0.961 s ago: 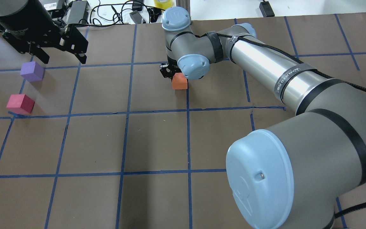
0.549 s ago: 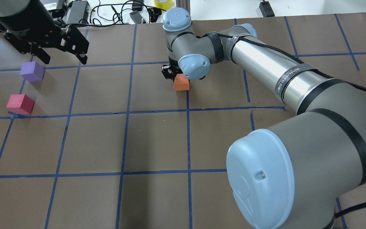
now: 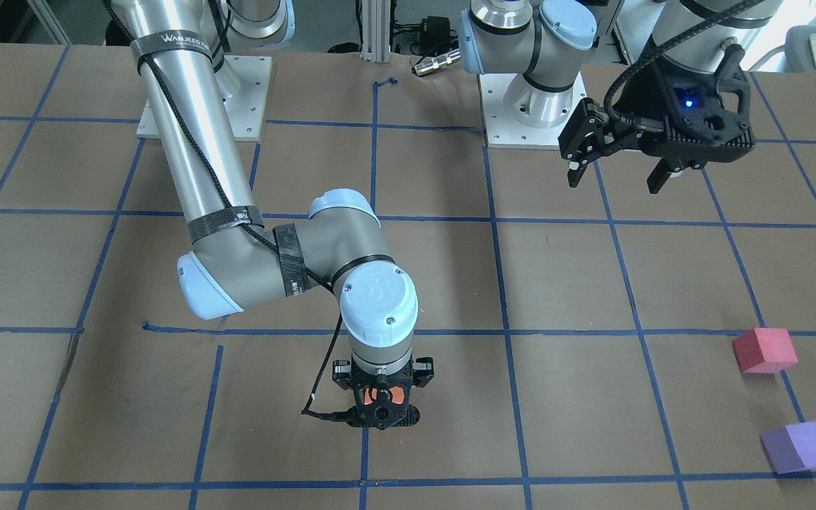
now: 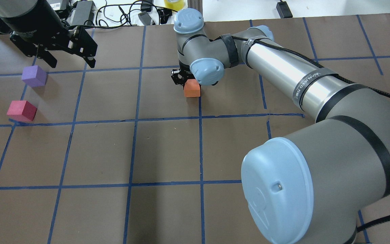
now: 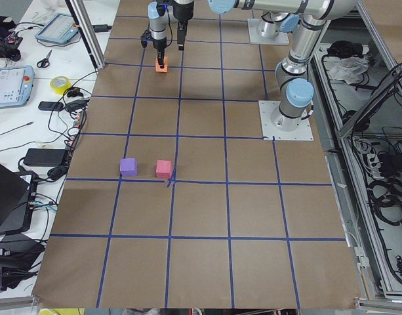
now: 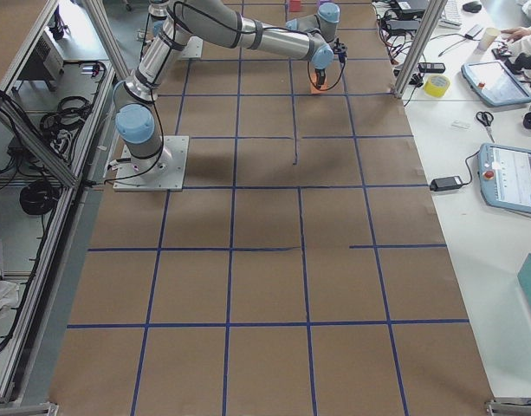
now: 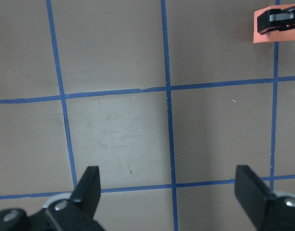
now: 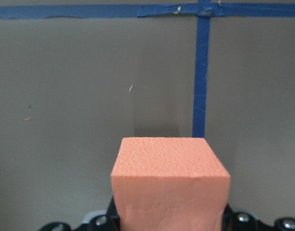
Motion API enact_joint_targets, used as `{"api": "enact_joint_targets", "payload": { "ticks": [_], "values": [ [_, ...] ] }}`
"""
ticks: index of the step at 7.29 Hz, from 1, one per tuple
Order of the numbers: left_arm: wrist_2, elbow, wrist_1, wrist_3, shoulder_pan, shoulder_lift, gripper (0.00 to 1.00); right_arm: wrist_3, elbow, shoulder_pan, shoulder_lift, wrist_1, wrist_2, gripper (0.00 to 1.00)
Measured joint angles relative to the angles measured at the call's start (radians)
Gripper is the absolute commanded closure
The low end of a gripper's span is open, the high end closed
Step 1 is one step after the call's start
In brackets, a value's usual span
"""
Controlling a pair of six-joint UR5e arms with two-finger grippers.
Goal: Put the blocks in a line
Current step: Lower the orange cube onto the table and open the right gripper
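Observation:
My right gripper [image 3: 382, 398] points straight down near the table's middle, shut on the orange block [image 4: 192, 88], which fills the bottom of the right wrist view [image 8: 169, 185] just above the brown paper. The purple block [image 4: 34, 76] and the red-pink block [image 4: 21, 110] sit close together at the far left, a small gap between them. They also show in the front view: the purple block [image 3: 801, 446] and the red-pink block [image 3: 764, 350]. My left gripper [image 4: 73, 63] hangs open and empty above the table, beyond and to the right of the purple block.
Blue tape lines [image 4: 134, 119] divide the brown table cover into squares. Cables, a power brick and a yellow tape roll [image 4: 174, 3] lie past the far edge. The arm bases [image 3: 532, 106] stand at the robot's side of the table.
The left gripper has drifted slightly away from the purple block, toward the far edge and to the right. The right gripper with the orange block has barely shifted.

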Motion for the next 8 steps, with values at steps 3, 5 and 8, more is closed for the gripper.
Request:
{"api": "enact_joint_targets", "payload": {
  "ticks": [3,5,8],
  "values": [
    [0.0,-0.003,0.0,-0.001,0.003,0.001,0.0,-0.001,0.001,0.001,0.009,-0.003,0.0,0.32],
    [0.002,-0.004,-0.001,0.0,0.006,0.009,0.0,-0.003,0.001,0.001,0.016,-0.009,0.0,0.0],
    [0.003,-0.004,-0.001,0.0,0.007,0.012,0.0,-0.004,-0.003,0.0,0.002,-0.016,0.002,0.0]
  ]
}}
